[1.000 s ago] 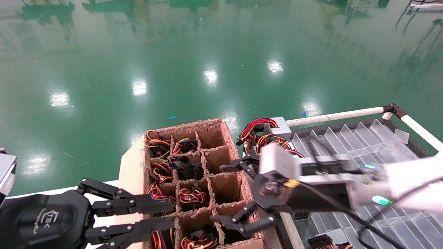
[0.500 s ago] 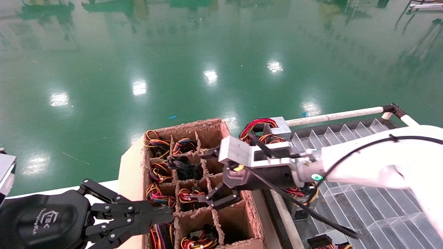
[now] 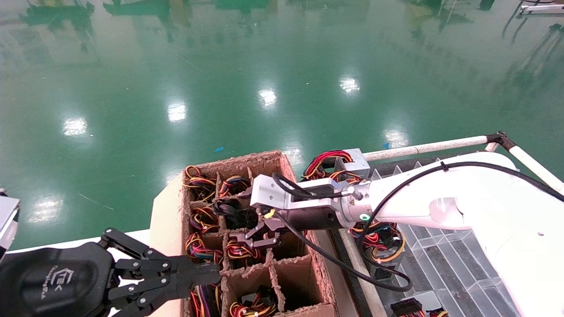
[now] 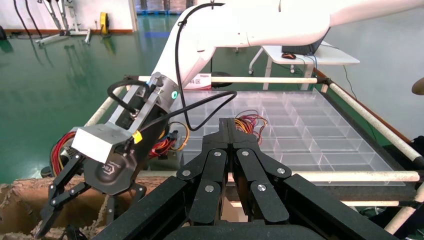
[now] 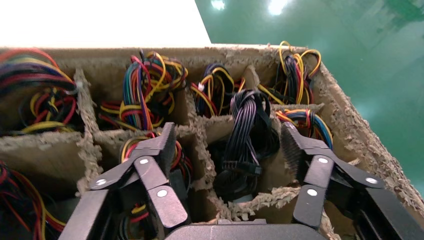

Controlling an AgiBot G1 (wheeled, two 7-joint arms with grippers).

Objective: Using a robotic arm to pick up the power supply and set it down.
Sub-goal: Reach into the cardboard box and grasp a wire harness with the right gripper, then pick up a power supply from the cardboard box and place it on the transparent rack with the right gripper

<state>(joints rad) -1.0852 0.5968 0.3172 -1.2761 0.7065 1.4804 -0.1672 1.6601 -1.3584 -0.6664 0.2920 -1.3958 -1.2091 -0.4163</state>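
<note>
The power supply stands in a compartment of the cardboard box [image 3: 169, 211]; only its bundle of black cables [image 3: 235, 213] [image 5: 245, 130] and a sliver of its light-grey body [image 5: 235, 196] show. My right gripper [image 3: 255, 237] [image 5: 229, 147] hangs open just above that compartment, one finger on each side of the black bundle, touching nothing. Its black wrist and grey camera block [image 4: 100, 142] appear over the box in the left wrist view. My left gripper [image 3: 217, 274] [image 4: 226, 122] is shut and empty, parked low at the box's near left.
Other box compartments hold units with red, yellow and orange wire bundles [image 3: 200, 182]. One such grey box [image 3: 354, 160] lies by the white rail [image 3: 423, 147]. A clear partitioned plastic tray [image 3: 462, 264] fills the right side. Green floor lies beyond.
My right arm has swung left from the tray's edge to over the box and come down toward the black cables, still open. The left gripper's fingers have closed.
</note>
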